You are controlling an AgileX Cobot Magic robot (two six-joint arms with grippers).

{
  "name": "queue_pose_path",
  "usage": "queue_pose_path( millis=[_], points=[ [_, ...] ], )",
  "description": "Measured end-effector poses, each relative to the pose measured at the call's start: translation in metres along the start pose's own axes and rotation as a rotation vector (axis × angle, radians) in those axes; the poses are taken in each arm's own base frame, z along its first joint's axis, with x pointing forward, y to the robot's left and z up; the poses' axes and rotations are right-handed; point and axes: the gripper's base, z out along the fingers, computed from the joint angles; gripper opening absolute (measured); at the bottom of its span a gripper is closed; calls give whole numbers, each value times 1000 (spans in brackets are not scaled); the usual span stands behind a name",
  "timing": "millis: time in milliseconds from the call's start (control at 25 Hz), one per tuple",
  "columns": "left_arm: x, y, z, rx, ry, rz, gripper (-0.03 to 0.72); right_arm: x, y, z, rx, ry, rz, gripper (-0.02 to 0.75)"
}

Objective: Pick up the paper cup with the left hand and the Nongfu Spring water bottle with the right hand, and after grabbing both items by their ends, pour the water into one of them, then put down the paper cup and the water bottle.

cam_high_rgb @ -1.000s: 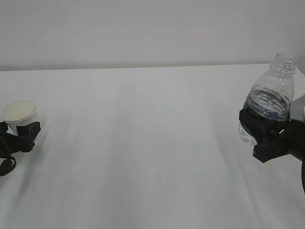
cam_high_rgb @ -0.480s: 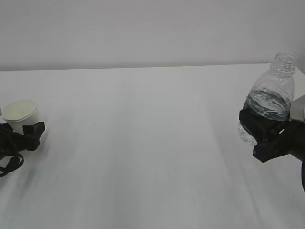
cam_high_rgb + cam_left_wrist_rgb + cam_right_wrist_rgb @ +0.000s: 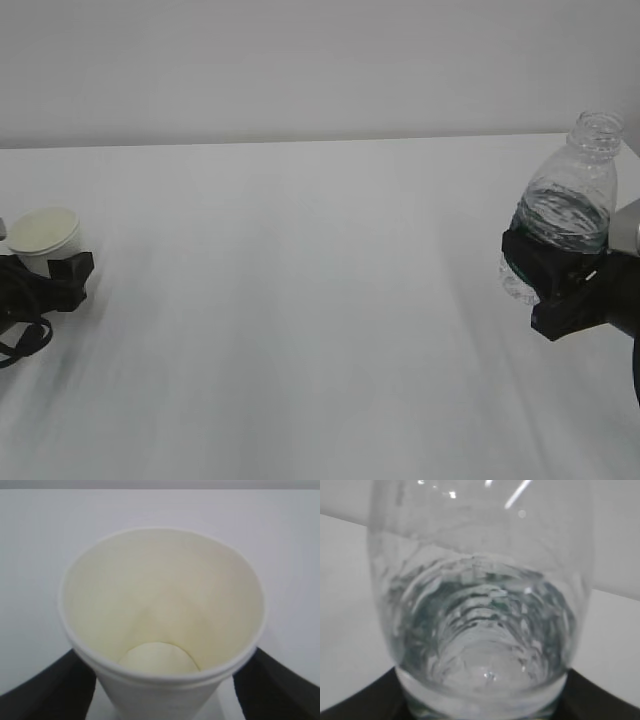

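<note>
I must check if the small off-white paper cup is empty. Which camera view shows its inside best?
The left wrist view: it looks straight into the small off-white paper cup, down to its dry bottom. The exterior view shows the cup small, from the side. The right wrist view misses it.

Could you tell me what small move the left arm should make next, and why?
Probably close the left gripper on the small off-white paper cup: its black fingers flank the empty cup, apparently without clamping it, while the right gripper already holds the clear plastic water bottle.

Paper cup (image 3: pixel 44 236): off-white outside, cream inside. Water bottle (image 3: pixel 568 200): clear, ribbed, dark green band at the black right gripper (image 3: pixel 548 282). Table (image 3: pixel 300 320): white.
</note>
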Motion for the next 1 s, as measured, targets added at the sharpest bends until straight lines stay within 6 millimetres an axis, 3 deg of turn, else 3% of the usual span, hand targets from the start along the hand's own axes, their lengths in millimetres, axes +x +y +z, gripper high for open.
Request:
queue_pose_path(
  millis=[520,1000],
  points=[
    [0,-1,0,14,0,6,462,0,0,0,0,0,0,392],
    [1,-11,-1,117,10,52,449,0,0,0,3,0,1,392]
  ],
)
